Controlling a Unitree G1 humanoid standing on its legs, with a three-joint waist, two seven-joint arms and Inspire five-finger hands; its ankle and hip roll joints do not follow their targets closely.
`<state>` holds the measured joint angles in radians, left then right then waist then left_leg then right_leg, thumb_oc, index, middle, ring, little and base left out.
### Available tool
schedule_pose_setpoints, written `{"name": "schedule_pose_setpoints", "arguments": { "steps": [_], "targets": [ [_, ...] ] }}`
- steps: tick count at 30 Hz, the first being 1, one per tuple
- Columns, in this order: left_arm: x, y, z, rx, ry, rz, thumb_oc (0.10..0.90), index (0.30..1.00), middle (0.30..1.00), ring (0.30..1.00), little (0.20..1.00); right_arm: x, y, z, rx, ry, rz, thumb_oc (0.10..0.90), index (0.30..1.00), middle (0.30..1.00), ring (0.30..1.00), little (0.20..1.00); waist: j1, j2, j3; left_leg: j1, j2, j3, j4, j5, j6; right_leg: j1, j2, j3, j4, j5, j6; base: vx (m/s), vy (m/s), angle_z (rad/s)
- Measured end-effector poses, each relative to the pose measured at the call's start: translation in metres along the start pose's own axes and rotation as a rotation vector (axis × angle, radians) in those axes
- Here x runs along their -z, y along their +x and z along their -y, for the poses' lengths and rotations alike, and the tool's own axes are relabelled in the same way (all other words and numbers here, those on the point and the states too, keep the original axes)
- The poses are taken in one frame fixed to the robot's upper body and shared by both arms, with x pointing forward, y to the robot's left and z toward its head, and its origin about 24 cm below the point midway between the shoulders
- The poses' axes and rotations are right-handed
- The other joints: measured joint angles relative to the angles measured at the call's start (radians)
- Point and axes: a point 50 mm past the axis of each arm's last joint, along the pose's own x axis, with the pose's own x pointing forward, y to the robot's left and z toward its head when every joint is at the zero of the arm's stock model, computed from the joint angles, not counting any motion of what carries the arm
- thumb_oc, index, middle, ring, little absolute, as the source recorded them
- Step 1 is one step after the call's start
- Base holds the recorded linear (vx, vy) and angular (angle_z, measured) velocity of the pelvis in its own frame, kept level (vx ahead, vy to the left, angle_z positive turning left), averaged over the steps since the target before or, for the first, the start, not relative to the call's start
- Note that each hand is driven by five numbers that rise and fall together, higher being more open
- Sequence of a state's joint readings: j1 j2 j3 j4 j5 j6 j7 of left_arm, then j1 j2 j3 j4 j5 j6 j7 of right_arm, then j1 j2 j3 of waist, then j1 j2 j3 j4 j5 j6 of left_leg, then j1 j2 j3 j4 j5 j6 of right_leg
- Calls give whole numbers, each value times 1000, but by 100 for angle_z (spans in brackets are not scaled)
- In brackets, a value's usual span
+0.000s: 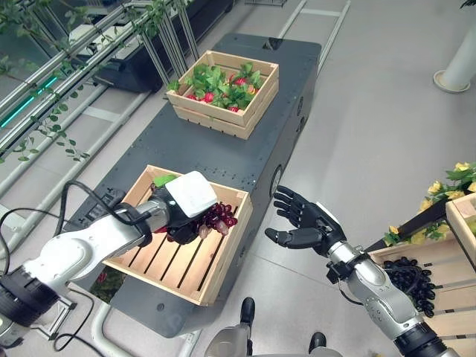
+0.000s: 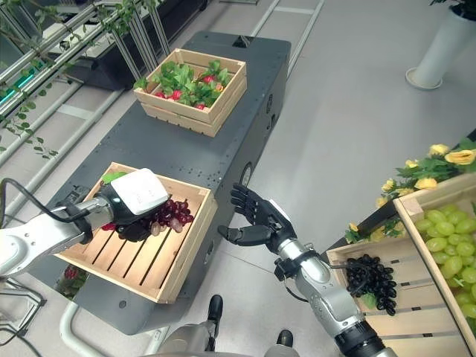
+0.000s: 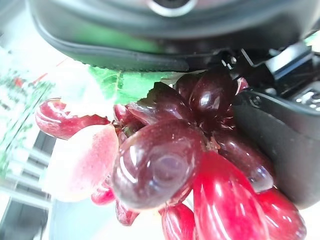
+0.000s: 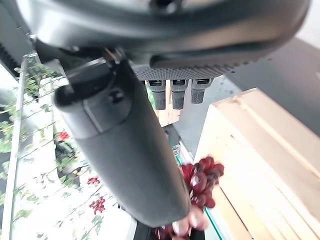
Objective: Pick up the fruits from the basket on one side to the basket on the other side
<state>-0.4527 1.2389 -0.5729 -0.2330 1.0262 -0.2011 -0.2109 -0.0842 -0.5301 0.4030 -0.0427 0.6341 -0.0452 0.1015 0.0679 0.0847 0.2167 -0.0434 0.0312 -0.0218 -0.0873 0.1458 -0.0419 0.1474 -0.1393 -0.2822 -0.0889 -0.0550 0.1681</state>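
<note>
Left eye view: my left hand [image 1: 181, 212] has its fingers curled round a bunch of dark red grapes [image 1: 219, 217], and the bunch trails out past the fingertips toward my right, over the inner part of the near wooden crate [image 1: 195, 285] on the dark desk [image 1: 245, 152]. In the left wrist view the grapes [image 3: 190, 165] sit pressed right up against the palm, with a green leaf [image 3: 131, 85] just behind them, so I judge the grip to be firm. The bunch is not resting on the crate slats but is held clear of them.

My right hand [image 1: 301, 220] hangs beyond the crate's right edge, off the desk, fingers spread and relaxed, holding nothing, palm turned toward the crate. The grapes lie to the left of those fingers, near but apart, with the crate wall between them.

So the bunch's long axis points from my left fingers toward the right hand, and the left hand is the one that has it. The crates of black grapes [image 2: 372, 281] and green grapes [image 2: 446, 238] stand well off to my right, past the right hand. I reckon a lift over the crate wall comes next, moving rightward.

A far crate of leafy red fruit [image 1: 223, 87] sits further up the desk, untouched.
</note>
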Motion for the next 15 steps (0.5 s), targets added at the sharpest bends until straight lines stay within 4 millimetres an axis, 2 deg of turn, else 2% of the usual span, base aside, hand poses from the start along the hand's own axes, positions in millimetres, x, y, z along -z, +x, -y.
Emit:
{"name": "schedule_pose_setpoints", "arguments": {
  "steps": [9, 15],
  "targets": [
    [10, 5, -17, -7, 95, -9, 400, 300, 300, 300, 300, -35, 16, -12, -76, 2, 109, 800, 900, 900, 900, 900, 5, -2, -5, 0, -1, -1, 0, 0, 0, 4, 0, -1, 0, 0, 0, -1, -61, 2],
    [0, 17, -31, -46, 162, 38, 400, 300, 300, 300, 300, -34, 26, -27, -147, -16, 67, 800, 900, 900, 900, 900, 4, -11, -16, 0, -2, -2, 0, 0, 0, 5, 0, -1, 0, 0, 0, -1, -13, 1]
  ]
}}
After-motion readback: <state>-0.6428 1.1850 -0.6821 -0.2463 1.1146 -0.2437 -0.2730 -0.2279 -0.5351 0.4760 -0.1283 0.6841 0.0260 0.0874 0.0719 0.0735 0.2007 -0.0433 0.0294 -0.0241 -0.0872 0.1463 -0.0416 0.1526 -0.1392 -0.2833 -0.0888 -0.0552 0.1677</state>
